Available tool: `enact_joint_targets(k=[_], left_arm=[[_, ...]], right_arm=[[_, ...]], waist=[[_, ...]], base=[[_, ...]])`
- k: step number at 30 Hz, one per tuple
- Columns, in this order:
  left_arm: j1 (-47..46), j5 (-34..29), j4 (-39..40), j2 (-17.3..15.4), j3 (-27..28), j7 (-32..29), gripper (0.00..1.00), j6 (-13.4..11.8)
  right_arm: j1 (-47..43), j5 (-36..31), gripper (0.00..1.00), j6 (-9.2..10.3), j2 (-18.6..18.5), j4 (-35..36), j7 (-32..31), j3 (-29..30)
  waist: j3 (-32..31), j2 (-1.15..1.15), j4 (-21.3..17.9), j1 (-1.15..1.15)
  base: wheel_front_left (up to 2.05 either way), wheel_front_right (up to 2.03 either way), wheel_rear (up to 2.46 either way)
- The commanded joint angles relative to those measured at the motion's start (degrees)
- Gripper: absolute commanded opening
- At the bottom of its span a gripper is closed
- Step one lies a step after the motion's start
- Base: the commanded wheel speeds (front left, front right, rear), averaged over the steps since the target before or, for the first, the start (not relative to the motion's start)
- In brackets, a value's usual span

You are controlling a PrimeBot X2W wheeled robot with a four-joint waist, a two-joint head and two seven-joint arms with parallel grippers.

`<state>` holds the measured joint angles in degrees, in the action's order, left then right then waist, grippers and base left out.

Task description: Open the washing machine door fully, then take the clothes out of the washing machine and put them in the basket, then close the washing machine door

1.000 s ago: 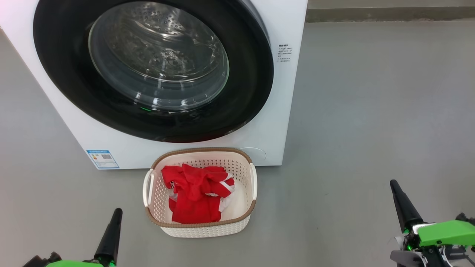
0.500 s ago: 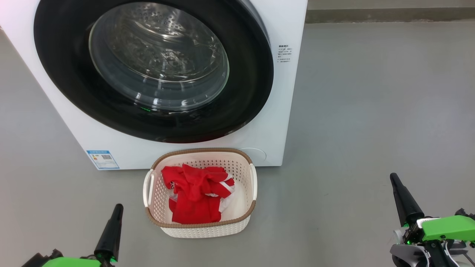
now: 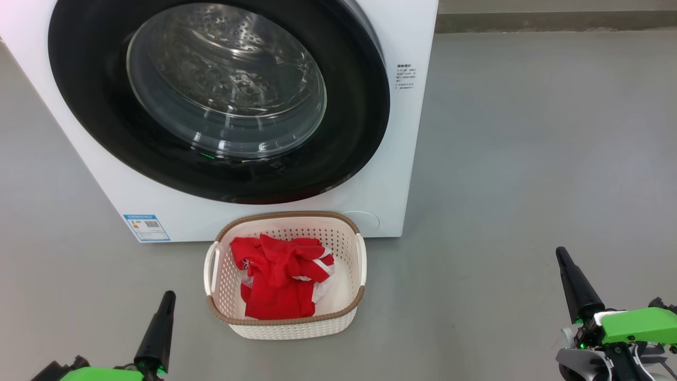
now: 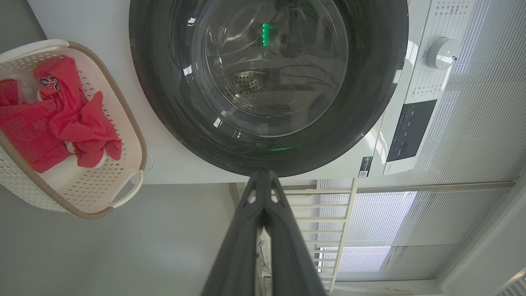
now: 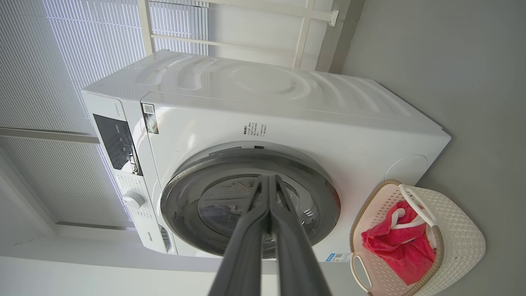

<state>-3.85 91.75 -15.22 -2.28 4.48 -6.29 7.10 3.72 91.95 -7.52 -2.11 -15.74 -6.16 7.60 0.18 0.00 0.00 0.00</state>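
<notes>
my left tool (image 3: 168, 296) and right tool (image 3: 560, 254) rest pinched together and empty, barely shifted since a second ago. clothes (image 3: 277, 283) lie in the basket (image 3: 288, 215) at 6 o'clock under the closed door (image 3: 351, 132); task looks done.

1. Washing machine door (image 3: 226, 84): shut against the front of the washing machine (image 3: 404, 159); its black rim and glass bowl bar the way into the drum.
2. Basket (image 3: 288, 216): on the floor just in front of the machine, below the door; open-topped, with the clothes (image 3: 277, 286) covering much of its bottom.
3. Floor (image 3: 529, 159): open grey passage right of the machine and on either side of the basket.
</notes>
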Motion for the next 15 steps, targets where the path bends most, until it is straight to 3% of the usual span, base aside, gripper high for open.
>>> enact_joint_targets(k=[1,15], left_arm=[[-2.34,0.37,1.19,-0.60,2.09,-0.24,0.00,0.39],[-2.34,0.38,1.19,-0.60,2.08,-0.23,0.00,0.39]], right_arm=[[2.47,0.17,0.00,0.03,-0.76,1.71,-0.38,-1.02],[2.47,0.18,0.00,0.03,-0.76,1.71,-0.36,-1.03]], waist=[[0.00,0.00,0.00,0.00],[0.00,0.00,0.00,0.00]], base=[[0.00,0.00,0.00],[0.00,0.00,0.00]])
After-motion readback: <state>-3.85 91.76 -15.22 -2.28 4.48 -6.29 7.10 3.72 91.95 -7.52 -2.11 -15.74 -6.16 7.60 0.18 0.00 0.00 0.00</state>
